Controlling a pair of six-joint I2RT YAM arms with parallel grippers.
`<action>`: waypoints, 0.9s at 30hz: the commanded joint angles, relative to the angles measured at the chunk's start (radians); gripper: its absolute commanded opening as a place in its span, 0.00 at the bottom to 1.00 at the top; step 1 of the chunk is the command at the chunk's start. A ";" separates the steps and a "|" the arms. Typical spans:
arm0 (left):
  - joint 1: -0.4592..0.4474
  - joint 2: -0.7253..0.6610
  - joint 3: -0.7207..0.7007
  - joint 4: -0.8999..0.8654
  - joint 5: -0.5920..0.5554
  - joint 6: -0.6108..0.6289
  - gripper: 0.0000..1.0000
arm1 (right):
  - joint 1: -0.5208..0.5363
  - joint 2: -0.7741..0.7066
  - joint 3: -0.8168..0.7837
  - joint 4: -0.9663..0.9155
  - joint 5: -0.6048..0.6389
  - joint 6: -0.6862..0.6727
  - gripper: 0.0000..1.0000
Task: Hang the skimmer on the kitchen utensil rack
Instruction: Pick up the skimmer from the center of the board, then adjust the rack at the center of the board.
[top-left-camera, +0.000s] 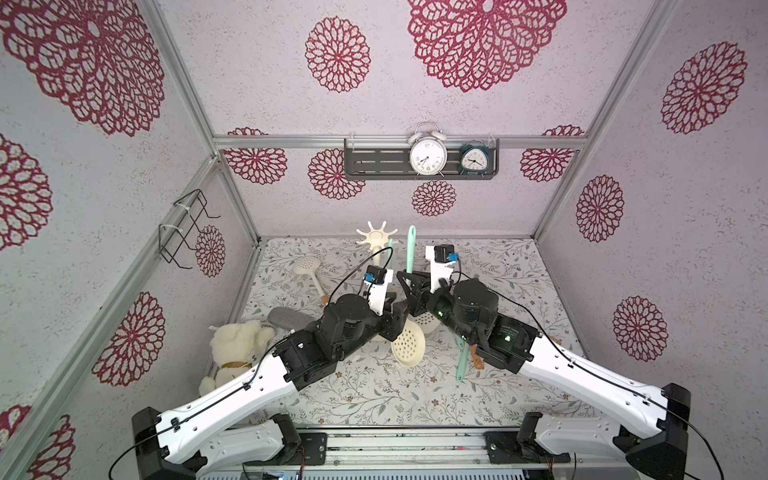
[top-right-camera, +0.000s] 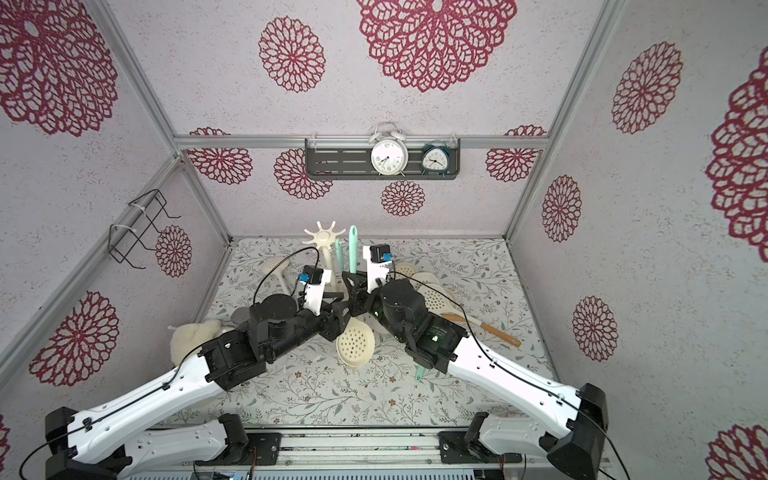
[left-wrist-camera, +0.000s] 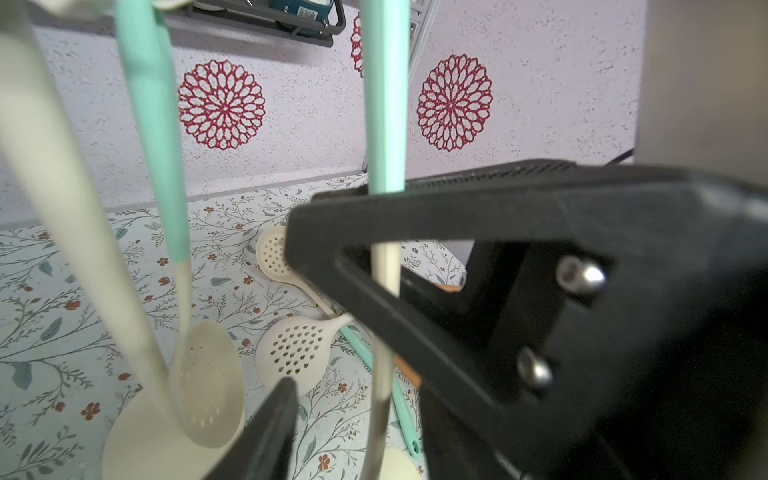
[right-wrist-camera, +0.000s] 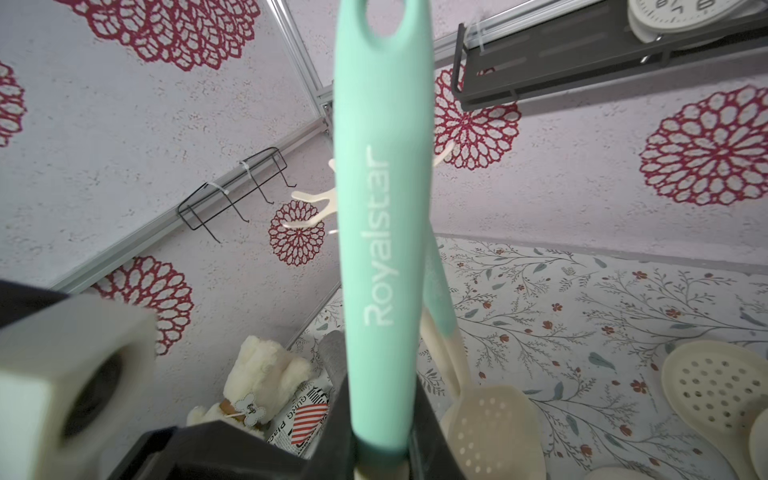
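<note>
The right claw (top-left-camera: 409, 284) is clamped on the skimmer (top-left-camera: 411, 253). It grips the stem just below the mint handle, and the skimmer stands upright with its perforated cream bowl hanging down above the middle of the bench (top-left-camera: 498, 374). The handle's top, with its hanging hole, stands just beside the crown of the kitchen utensil rack (top-left-camera: 376, 237), on its 3 o'clock side, and is on no hook. The rack stands near the middle of the bench.

The left claw (top-left-camera: 395, 309) is spread open around the lower stem. In the left wrist view one of its fingers (left-wrist-camera: 270, 436) stands clear of the stem.

A second mint-handled skimmer (left-wrist-camera: 153, 124) already hangs from the rack, close to the pole. More skimmers (top-right-camera: 432, 291) lie piled at about 2 o'clock on the bench, and a single cream one (top-left-camera: 307, 264) lies at 10 o'clock. A plush toy (top-left-camera: 239, 340) slumps at 8 o'clock.
</note>
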 joint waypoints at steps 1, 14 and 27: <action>-0.003 -0.101 -0.016 -0.008 -0.006 -0.005 0.75 | -0.025 -0.074 0.013 -0.058 0.053 -0.015 0.00; 0.362 -0.204 -0.157 -0.008 0.280 0.049 0.85 | -0.340 -0.119 -0.031 -0.224 -0.547 -0.014 0.00; 0.605 0.017 -0.271 0.458 0.605 0.079 0.95 | -0.352 -0.153 -0.050 -0.214 -0.621 -0.046 0.00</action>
